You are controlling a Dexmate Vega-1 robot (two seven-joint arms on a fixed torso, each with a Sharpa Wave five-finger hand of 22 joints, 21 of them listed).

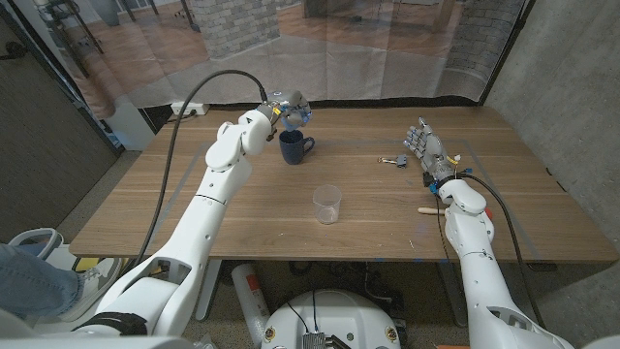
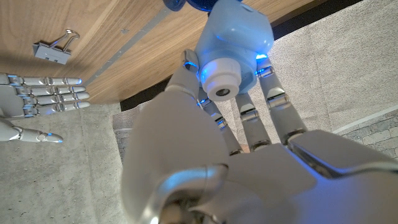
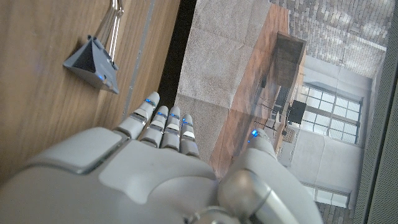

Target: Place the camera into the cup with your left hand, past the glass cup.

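In the head view, a small pale blue camera is held in the left hand just above the dark blue cup, which stands upright on the far part of the wooden counter. The glass cup is seen nearer the front edge, well apart from the blue one. The right hand is seen with fingers straight and apart, holding nothing, just beside a binder clip; a small wooden stick lies near the forearm.

In the left wrist view, the camera is gripped by the fingers, its round lens turned toward the wrist.

In the right wrist view, the binder clip is seen beyond the outstretched fingers.
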